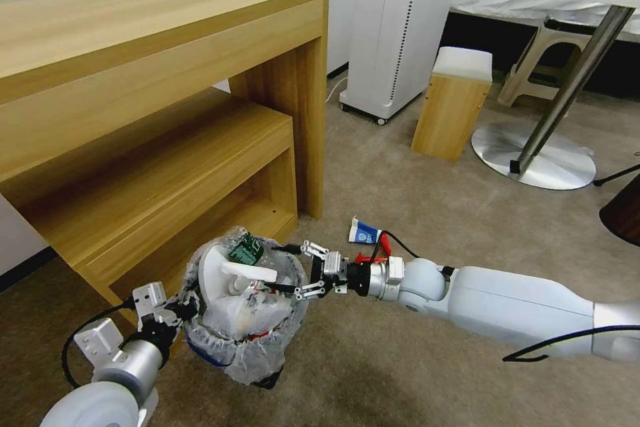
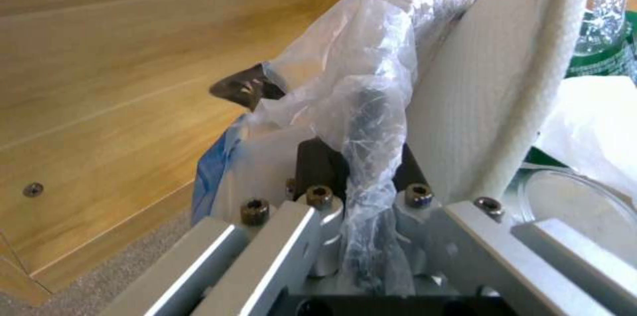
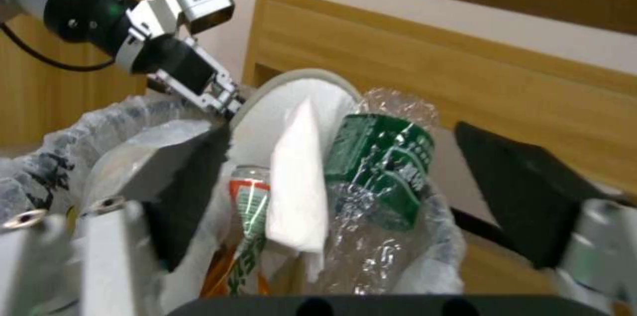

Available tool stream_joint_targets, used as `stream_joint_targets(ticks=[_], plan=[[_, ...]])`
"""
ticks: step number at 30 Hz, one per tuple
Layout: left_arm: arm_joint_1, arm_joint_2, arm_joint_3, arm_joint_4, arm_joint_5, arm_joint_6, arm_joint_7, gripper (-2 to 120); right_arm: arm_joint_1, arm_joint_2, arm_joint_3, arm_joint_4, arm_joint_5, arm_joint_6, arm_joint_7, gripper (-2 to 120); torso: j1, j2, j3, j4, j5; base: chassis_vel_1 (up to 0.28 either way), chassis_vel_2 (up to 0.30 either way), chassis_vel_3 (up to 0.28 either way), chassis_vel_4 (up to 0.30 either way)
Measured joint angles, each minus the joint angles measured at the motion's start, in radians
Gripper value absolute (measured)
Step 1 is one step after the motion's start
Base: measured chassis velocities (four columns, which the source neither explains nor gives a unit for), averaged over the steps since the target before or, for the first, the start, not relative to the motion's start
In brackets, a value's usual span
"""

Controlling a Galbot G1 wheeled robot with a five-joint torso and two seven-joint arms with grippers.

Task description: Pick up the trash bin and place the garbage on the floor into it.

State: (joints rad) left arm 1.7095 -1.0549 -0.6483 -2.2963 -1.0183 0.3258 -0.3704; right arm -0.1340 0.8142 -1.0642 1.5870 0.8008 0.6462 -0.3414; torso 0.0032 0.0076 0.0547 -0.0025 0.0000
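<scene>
The trash bin (image 1: 230, 347), lined with a crinkled plastic bag, hangs just above the floor (image 1: 413, 367). My left gripper (image 1: 179, 310) is shut on its rim and on the bag (image 2: 362, 122). Inside the bin stand a white slipper (image 1: 217, 273) (image 2: 491, 97) and a green-labelled bottle (image 1: 245, 250) (image 3: 381, 161), with white wrappers (image 3: 295, 191) between them. My right gripper (image 1: 288, 269) (image 3: 345, 157) is open over the bin's mouth, with nothing between its fingers (image 3: 189, 191). A blue-white carton (image 1: 363, 232) and a red wrapper (image 1: 365, 257) lie on the carpet behind the right wrist.
A wooden desk (image 1: 167, 33) with a lower shelf (image 1: 167, 167) stands close behind the bin. Farther back are a white tower unit (image 1: 400, 27), a wooden stool with a white top (image 1: 453, 103), a round table's metal base (image 1: 533, 153) and a dark object (image 1: 623, 210).
</scene>
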Motion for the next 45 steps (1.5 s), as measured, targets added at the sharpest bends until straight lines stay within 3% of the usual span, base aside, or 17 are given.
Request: stream_joint_targets(ticks=[4, 10, 13, 14, 17, 18, 24, 25, 28, 32, 35, 41, 45], plan=[[-0.006, 0.004, -0.003, 0.011, -0.001, 0.0, 0.0, 3, -0.022, -0.018, 0.043, 0.012, -0.002, 0.0, 0.006, 99, 0.0, 0.0, 0.0, 0.0001, 0.0001, 0.0, 0.0, 0.0, 0.0], [-0.006, 0.004, -0.001, 0.017, -0.001, 0.0, -0.001, 3, -0.069, -0.061, 0.111, 0.032, 0.0, -0.011, 0.09, 100, 0.0, 0.0, 0.0, 0.0001, 0.0001, 0.0, 0.0, 0.0, 0.0], [-0.009, 0.005, 0.003, 0.02, 0.003, 0.0, -0.001, 3, -0.129, -0.111, 0.178, 0.051, 0.025, -0.044, 0.258, 100, 0.0, 0.0, 0.0, -0.0001, 0.0002, 0.0, 0.0, 0.0, 0.0], [-0.009, 0.005, 0.003, 0.02, 0.003, 0.0, -0.001, 3, -0.129, -0.111, 0.178, 0.051, 0.025, -0.044, 0.258, 100, 0.0, 0.0, 0.0, -0.0001, 0.0002, 0.0, 0.0, 0.0, 0.0], [-0.009, 0.005, 0.003, 0.02, 0.02, -0.001, 0.007, 3, -0.204, -0.143, 0.286, 0.053, 0.016, -0.074, 0.412, 100, 0.0, 0.0, 0.0, -0.0001, 0.0001, 0.0, 0.0, 0.0, 0.0], [-0.009, 0.005, 0.003, 0.02, 0.02, -0.001, 0.007, 3, -0.204, -0.143, 0.286, 0.053, 0.016, -0.074, 0.412, 100, 0.0, 0.0, 0.0, -0.0001, 0.0001, 0.0, 0.0, 0.0, 0.0], [-0.009, 0.011, 0.003, 0.02, 0.026, -0.001, 0.013, 3, -0.391, -0.198, 0.546, 0.064, -0.004, -0.14, 0.576, 100, 0.0, 0.0, 0.0, -0.0002, 0.0003, 0.0, 0.0, 0.0, 0.0], [-0.009, 0.011, 0.003, 0.02, 0.026, -0.001, 0.013, 3, -0.391, -0.198, 0.546, 0.064, -0.004, -0.14, 0.576, 100, 0.0, 0.0, 0.0, -0.0002, 0.0003, 0.0, 0.0, 0.0, 0.0], [-0.006, 0.011, 0.008, 0.026, 0.049, -0.002, 0.026, 3, -0.471, -0.227, 0.658, 0.066, -0.007, -0.175, 0.697, 100, 0.0, 0.0, 0.0, -0.0003, 0.0001, 0.0, 0.0, 0.0, 0.0], [-0.001, 0.005, 0.01, 0.028, 0.059, -0.003, 0.03, 3, -0.5, -0.225, 0.7, 0.044, -0.024, -0.186, 0.739, 100, 0.0, 0.0, 0.0, 0.0, -0.0002, 0.0, 0.0, 0.0, 0.0], [0.007, 0.0, 0.007, 0.035, 0.087, -0.008, 0.043, 3, -0.569, -0.205, 0.793, 0.002, -0.066, -0.241, 0.809, 100, 0.0, 0.0, 0.0, 0.0003, 0.0002, 0.0, 0.0, 0.0, 0.0], [0.026, -0.01, -0.003, 0.036, 0.108, -0.014, 0.048, 3, -0.652, -0.17, 0.877, -0.012, -0.119, -0.282, 0.852, 100, 0.0, 0.0, 0.0, -0.0003, 0.0002, 0.0, 0.0, 0.0, 0.0], [0.04, -0.02, -0.006, 0.035, 0.127, -0.019, 0.052, 3, -0.701, -0.145, 0.925, -0.008, -0.156, -0.298, 0.868, 100, 0.0, 0.0, 0.0, 0.0006, 0.0, 0.0, 0.0, 0.0, 0.0]])
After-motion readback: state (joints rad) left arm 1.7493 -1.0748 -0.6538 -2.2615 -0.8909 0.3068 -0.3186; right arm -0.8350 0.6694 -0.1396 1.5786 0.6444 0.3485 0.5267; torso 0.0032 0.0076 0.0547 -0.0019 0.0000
